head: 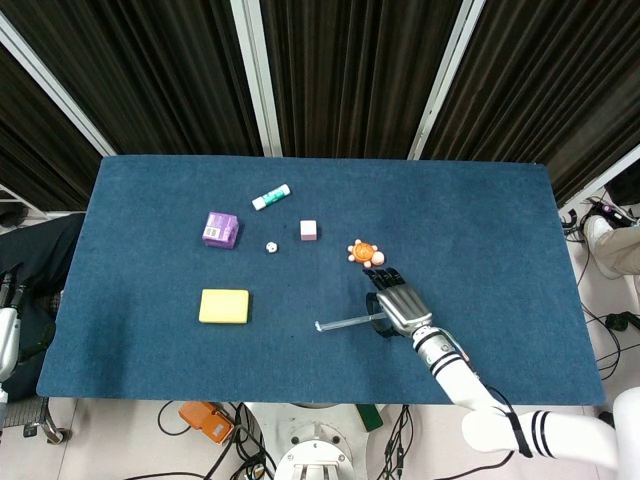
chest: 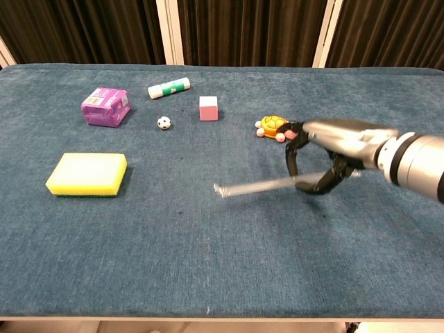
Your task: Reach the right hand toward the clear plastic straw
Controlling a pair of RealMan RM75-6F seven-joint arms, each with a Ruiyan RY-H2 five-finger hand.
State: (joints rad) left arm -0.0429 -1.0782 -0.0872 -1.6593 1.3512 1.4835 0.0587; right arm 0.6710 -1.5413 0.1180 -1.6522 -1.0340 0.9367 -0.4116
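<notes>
The clear plastic straw [chest: 257,184] is pinched in my right hand [chest: 326,156] between thumb and fingers. It hangs just above the blue table [chest: 208,263], with its free end pointing left. In the head view the straw [head: 340,323] sticks out to the left of the right hand [head: 398,305], at the table's near middle. The straw looks blurred in the chest view. The head view shows part of my left hand; a pale sliver of the left arm [head: 5,340] appears at the left edge.
An orange toy turtle [chest: 275,127] sits just behind the right hand. Further left are a pink cube [chest: 208,107], a small ball [chest: 164,123], a glue stick [chest: 168,87], a purple box [chest: 105,106] and a yellow sponge [chest: 87,173].
</notes>
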